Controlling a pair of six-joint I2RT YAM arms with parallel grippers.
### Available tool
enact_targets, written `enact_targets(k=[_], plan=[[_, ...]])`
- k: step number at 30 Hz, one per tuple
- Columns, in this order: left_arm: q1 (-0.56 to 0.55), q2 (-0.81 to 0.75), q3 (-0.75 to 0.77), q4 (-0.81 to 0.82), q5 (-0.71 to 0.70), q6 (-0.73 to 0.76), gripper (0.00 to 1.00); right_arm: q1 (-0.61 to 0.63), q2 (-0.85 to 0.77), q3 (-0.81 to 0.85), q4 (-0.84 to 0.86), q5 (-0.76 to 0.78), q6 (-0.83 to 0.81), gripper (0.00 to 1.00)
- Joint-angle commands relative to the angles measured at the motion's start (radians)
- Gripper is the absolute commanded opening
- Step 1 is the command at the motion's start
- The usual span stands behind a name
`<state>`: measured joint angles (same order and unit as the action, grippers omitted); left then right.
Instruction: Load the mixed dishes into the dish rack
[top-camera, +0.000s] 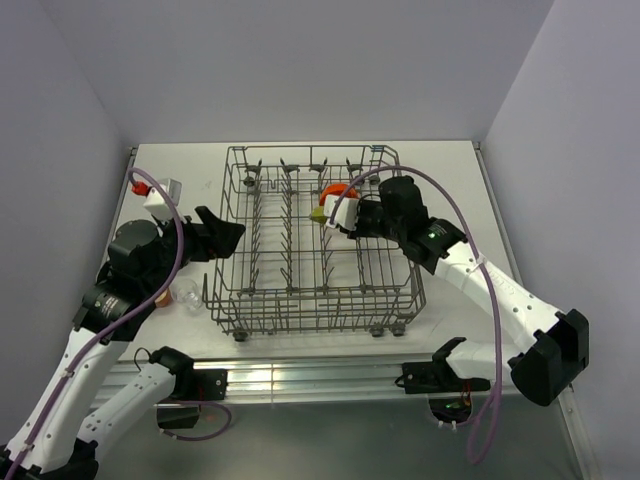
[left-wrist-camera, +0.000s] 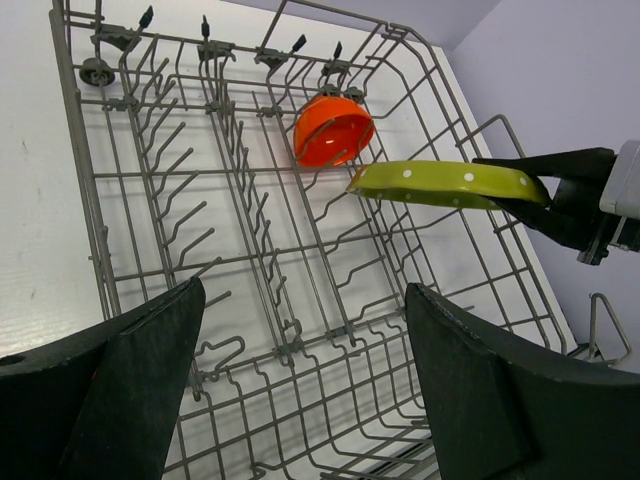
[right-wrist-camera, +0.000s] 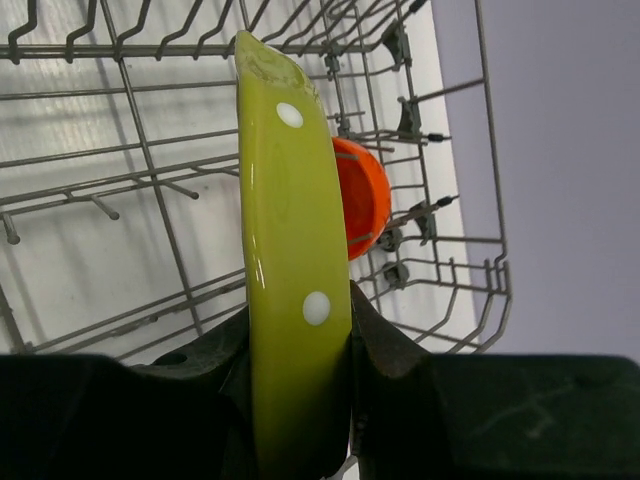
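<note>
The grey wire dish rack (top-camera: 300, 292) stands in the middle of the table. An orange bowl (top-camera: 335, 190) sits on its side in the rack's far right part; it also shows in the left wrist view (left-wrist-camera: 333, 130) and the right wrist view (right-wrist-camera: 365, 195). My right gripper (top-camera: 337, 216) is shut on the rim of the yellow-green plate with white dots (right-wrist-camera: 293, 260) and holds it on edge above the rack's right side, just in front of the bowl (left-wrist-camera: 445, 185). My left gripper (top-camera: 226, 235) is open and empty at the rack's left wall.
A clear glass (top-camera: 185, 293) lies on the table left of the rack, under my left arm, with a small orange piece (top-camera: 160, 298) beside it. The rack's tines (left-wrist-camera: 250, 230) fill its left and middle rows. Walls close in at the back and both sides.
</note>
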<state>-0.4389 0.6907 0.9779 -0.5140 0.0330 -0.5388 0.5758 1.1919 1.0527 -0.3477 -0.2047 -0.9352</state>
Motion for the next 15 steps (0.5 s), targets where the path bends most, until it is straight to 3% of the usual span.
enact_targets(k=[1, 6, 15], plan=[[0.000, -0.013, -0.018, 0.052, 0.027, 0.031, 0.88, 0.013, -0.055, 0.040, 0.196, 0.040, -0.194, 0.00], [0.002, -0.017, -0.031, 0.048, 0.012, 0.045, 0.88, 0.042, -0.023, 0.036, 0.113, 0.088, -0.274, 0.00], [0.000, -0.014, -0.045, 0.040, -0.025, 0.068, 0.88, 0.033, 0.064, 0.133, -0.080, 0.030, -0.312, 0.00]])
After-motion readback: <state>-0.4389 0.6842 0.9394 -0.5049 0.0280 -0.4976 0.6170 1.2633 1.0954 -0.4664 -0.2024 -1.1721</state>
